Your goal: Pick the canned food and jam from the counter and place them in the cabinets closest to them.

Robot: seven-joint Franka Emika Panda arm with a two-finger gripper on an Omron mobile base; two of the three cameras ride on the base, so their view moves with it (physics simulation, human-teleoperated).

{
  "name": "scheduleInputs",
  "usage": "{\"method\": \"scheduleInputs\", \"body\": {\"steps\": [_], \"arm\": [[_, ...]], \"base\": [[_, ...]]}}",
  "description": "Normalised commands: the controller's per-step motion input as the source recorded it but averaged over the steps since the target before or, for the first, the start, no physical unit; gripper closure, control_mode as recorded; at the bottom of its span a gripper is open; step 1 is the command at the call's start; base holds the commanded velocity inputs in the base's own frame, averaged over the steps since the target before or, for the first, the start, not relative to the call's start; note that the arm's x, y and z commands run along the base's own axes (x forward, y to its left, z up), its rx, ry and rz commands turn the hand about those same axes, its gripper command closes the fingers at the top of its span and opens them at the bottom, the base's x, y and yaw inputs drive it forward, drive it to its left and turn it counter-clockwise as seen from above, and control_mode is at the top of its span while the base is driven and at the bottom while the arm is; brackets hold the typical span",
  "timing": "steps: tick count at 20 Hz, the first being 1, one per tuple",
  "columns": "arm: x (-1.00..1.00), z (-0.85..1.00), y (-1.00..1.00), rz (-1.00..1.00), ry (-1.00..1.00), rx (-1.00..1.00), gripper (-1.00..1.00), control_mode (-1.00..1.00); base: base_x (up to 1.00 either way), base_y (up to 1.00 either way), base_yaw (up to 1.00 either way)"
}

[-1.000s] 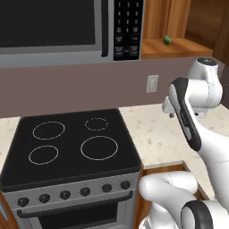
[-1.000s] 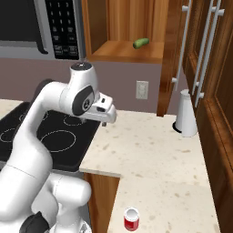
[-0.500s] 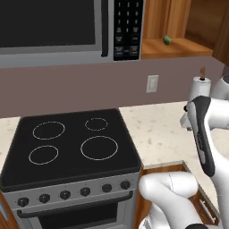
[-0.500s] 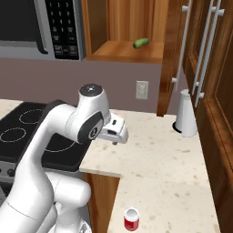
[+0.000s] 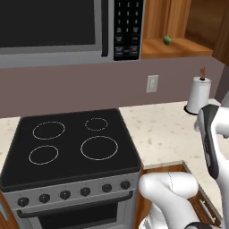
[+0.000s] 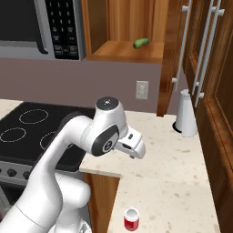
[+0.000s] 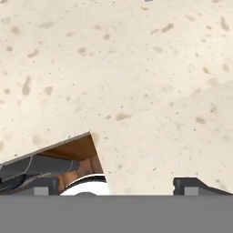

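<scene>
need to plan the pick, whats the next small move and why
Probably swing the gripper down toward the can. The red can stands at the near edge of the counter, well below and in front of the hand in the right base view. The fingers are spread with nothing between them, over bare counter.

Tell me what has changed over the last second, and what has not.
The arm has swung to the robot's right and lower, carrying the gripper from near the stove out over the speckled counter. It has taken hold of nothing. The red can, the green item on the cabinet shelf, the paper towel roll and the stove stayed put.
</scene>
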Motion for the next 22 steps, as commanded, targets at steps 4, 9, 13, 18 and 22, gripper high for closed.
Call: {"method": "scheduleInputs", "body": {"steps": [4,9,13,18,22], "arm": [[0.0,-0.12,-0.54,-0.24,0.04,0.0,-1.0,-1.0],[-0.04,-0.11,-0.58,-0.23,0.02,0.02,-1.0,-1.0],[-0.03,-0.06,-0.23,-0.08,-0.01,0.0,-1.0,-1.0],[-0.02,-0.04,-0.03,0.0,0.0,0.0,-1.0,-1.0],[-0.11,-0.15,-0.06,0.0,0.0,0.01,-1.0,-1.0]], "base": [[0.0,0.0,0.0],[0.0,0.0,0.0],[0.0,0.0,0.0],[0.0,0.0,0.0],[0.0,0.0,0.0]]}}
